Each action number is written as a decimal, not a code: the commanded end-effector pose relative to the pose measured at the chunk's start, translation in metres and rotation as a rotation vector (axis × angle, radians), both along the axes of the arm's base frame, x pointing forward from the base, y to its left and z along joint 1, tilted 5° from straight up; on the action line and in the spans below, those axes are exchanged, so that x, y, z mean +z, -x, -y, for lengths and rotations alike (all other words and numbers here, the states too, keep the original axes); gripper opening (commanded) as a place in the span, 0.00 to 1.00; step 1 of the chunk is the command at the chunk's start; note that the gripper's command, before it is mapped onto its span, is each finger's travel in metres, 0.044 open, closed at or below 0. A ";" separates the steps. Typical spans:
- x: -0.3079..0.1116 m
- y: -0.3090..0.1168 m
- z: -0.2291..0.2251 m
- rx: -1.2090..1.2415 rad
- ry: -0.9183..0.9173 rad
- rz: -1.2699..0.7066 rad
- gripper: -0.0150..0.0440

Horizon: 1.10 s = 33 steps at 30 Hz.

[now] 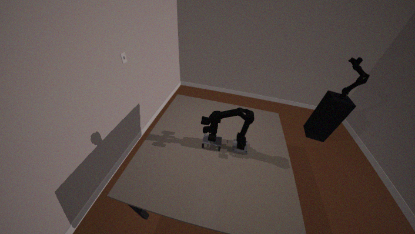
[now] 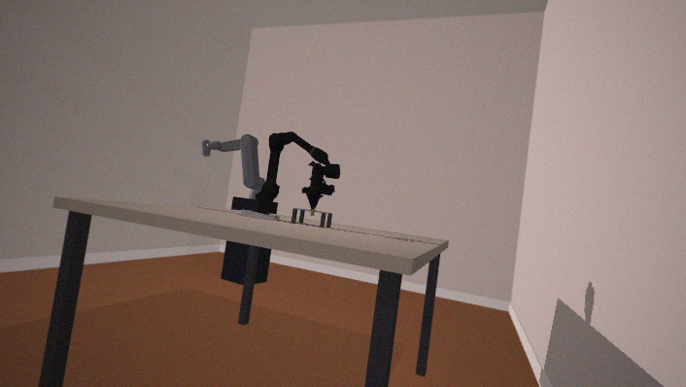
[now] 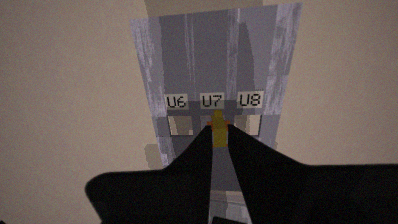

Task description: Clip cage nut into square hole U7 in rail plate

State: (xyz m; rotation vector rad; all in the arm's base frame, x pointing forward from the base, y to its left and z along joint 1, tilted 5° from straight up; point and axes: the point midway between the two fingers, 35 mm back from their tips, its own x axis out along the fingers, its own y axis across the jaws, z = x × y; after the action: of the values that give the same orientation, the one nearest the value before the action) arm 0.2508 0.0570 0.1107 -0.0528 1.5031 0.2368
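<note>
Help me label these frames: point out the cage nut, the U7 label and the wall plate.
Cage nut (image 2: 312, 214) (image 3: 218, 137): exterior, its low end; wrist, its yellow body.
U7 label (image 3: 212, 101): wrist, its middle.
Wall plate (image 1: 123, 57): top, its middle.

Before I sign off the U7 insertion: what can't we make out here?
- Cage nut wings: hidden in wrist view behind fingers and nut body; too small in exterior.
- U7 hole edges: partly covered by nut, wrist.
- Flange contact with rail plate: too small, exterior.
</note>
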 end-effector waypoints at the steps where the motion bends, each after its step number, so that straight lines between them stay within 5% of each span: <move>1: 0.000 0.000 0.000 -0.005 0.009 0.004 0.31; 33: 0.001 0.000 -0.003 -0.010 0.065 0.014 0.31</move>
State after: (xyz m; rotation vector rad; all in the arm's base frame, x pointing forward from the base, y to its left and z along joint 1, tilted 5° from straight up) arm 0.2504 0.0600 0.1110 -0.0974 1.4988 0.1878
